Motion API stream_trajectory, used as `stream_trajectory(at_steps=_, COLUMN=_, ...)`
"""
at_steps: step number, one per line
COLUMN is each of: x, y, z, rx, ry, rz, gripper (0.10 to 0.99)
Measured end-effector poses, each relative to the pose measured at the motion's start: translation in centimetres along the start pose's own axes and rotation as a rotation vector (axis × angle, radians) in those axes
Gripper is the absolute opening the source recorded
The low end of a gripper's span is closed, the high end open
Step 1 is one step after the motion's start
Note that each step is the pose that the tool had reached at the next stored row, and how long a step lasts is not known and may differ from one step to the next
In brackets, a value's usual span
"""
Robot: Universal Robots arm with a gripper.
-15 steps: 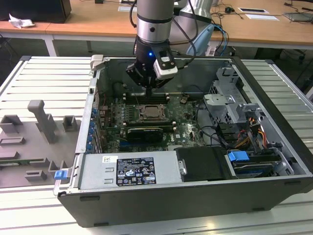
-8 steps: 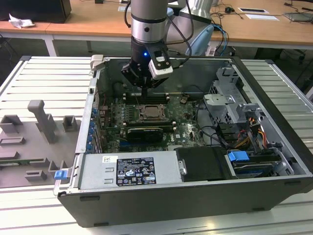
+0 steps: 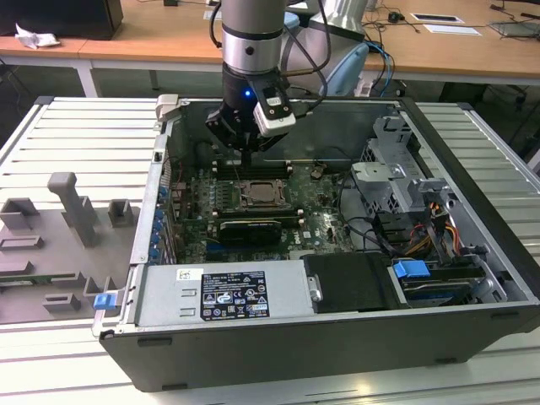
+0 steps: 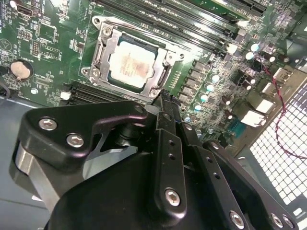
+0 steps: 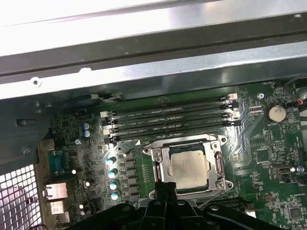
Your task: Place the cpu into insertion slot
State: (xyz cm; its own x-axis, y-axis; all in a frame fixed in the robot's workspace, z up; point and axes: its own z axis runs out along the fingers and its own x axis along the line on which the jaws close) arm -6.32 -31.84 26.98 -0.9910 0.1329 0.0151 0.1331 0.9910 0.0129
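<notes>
The cpu (image 4: 130,63) is a flat silver-grey square lying inside the insertion slot (image 4: 103,45), a metal-framed socket on the green board. In the first wrist view the cpu (image 5: 189,166) sits level in the insertion slot (image 5: 158,158), right beside my fingertips. My gripper (image 4: 163,98) hangs just above the socket's edge with its black fingers pressed together and nothing between them. In the exterior view the gripper (image 3: 246,159) hovers over the far side of the socket, where the cpu (image 3: 261,192) shows as a pale square.
Long memory slots (image 5: 168,120) run beside the socket. A black graphics card (image 3: 249,229) lies in front of it, with a power supply (image 3: 224,291) nearer still. A drive cage (image 3: 396,181) and cables (image 3: 422,228) occupy the exterior view's right. Grey fixtures (image 3: 76,207) stand outside the case.
</notes>
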Motion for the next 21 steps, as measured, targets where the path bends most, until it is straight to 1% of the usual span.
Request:
stream_trajectory(at_steps=16, x=0.90, y=-0.12, z=0.01, rx=0.001, ry=0.0006, rz=-0.051, gripper=0.106)
stream_trajectory(at_steps=18, x=1.39, y=-0.19, z=0.02, rx=0.001, ry=0.0006, rz=-0.059, gripper=0.106)
stream_trajectory(at_steps=21, x=1.89, y=-0.25, z=0.04, rx=0.001, ry=0.0007, rz=-0.067, gripper=0.106)
